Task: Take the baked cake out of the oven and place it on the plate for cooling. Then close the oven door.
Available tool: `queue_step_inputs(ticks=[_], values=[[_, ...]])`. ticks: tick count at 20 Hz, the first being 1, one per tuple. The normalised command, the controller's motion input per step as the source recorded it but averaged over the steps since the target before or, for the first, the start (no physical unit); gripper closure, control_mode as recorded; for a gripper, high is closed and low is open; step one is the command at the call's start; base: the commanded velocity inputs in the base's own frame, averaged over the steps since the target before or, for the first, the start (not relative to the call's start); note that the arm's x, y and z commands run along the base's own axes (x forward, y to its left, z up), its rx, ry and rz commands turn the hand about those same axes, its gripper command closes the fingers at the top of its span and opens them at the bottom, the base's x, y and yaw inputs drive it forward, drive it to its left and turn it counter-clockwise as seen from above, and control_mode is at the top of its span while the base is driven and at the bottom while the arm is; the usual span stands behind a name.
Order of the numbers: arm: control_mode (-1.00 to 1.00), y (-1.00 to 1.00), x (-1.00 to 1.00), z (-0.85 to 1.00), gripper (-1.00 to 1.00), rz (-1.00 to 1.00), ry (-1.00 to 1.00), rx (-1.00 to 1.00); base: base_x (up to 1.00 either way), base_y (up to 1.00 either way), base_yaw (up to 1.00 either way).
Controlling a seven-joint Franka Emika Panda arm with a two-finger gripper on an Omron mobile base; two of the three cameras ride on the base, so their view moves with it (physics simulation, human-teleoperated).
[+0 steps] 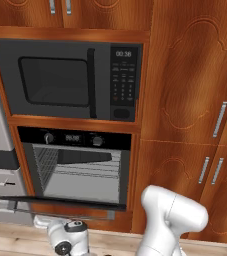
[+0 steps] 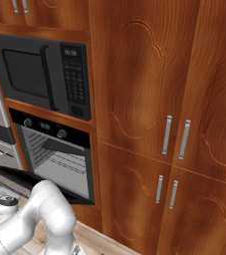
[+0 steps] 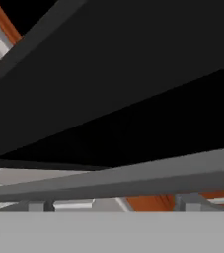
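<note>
Hovering beneath open oven door (image 3: pixel 108 74)
Claw (image 3: pixel 111 210) jaws apart — silver handle (image 3: pixel 133 175) just ahead, door's dark panel above it.

Oven (image 1: pixel 75 167) below the microwave (image 1: pixel 67 80), oven door (image 1: pixel 60 202) down flat before it, cabinets (image 1: pixel 195 115) right.

The arm (image 1: pixel 170 212) rises from the base, its white elbow link rounded and bulky at the lower right of the left base view. From there it folds down and to the left, toward the floor in front. The wrist (image 1: pixel 67 236) sits low, with a dark joint ring facing the camera. In the right base view the same elbow (image 2: pixel 50 209) bends leftward, the forearm running down to the wrist (image 2: pixel 5 201) at the left edge. Gripper fingertips cannot be made out; jaws stand wide.
</note>
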Motion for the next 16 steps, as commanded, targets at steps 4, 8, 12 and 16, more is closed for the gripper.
queue_step_inputs(ticks=[4,8,12,16], values=[[-1.00,-0.42,0.75,0.13,-1.00,0.03,-0.06,0.23,0.00,0.00,0.00],[-1.00,-0.42,0.75,0.15,-1.00,0.01,-0.07,0.25,0.00,0.00,0.00],[-1.00,-0.42,0.79,0.15,-1.00,0.00,-0.06,0.25,0.00,0.00,0.00],[-1.00,-0.38,0.81,0.14,-1.00,0.00,-0.01,0.22,0.00,0.00,0.00]])
